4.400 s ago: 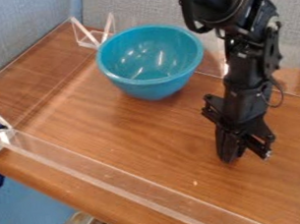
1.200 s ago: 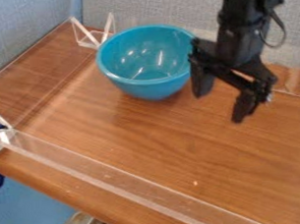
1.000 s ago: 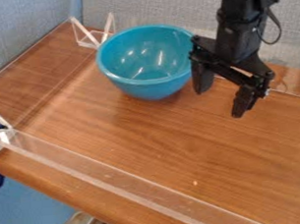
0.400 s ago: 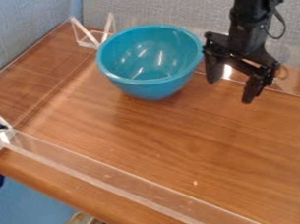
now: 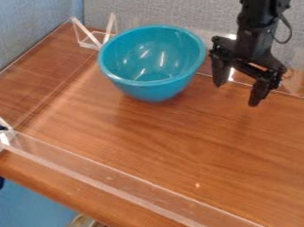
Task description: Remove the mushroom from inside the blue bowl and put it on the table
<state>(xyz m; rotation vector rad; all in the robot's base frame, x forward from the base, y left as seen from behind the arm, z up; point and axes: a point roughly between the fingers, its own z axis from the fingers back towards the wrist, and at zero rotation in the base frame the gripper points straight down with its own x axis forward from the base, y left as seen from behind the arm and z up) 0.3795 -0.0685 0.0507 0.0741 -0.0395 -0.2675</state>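
Looking into the blue bowl (image 5: 152,63), we see only shiny blue inside and cannot make out a mushroom. The bowl sits on the brown wooden table (image 5: 144,146), near the back clear wall (image 5: 94,33). Our black gripper (image 5: 243,80) hangs just to its right, pointing down, fingers spread wide apart, holding nothing.

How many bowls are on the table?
1. The blue bowl sits near the back of the table, left of the open gripper. Nothing looks big enough to hide another.
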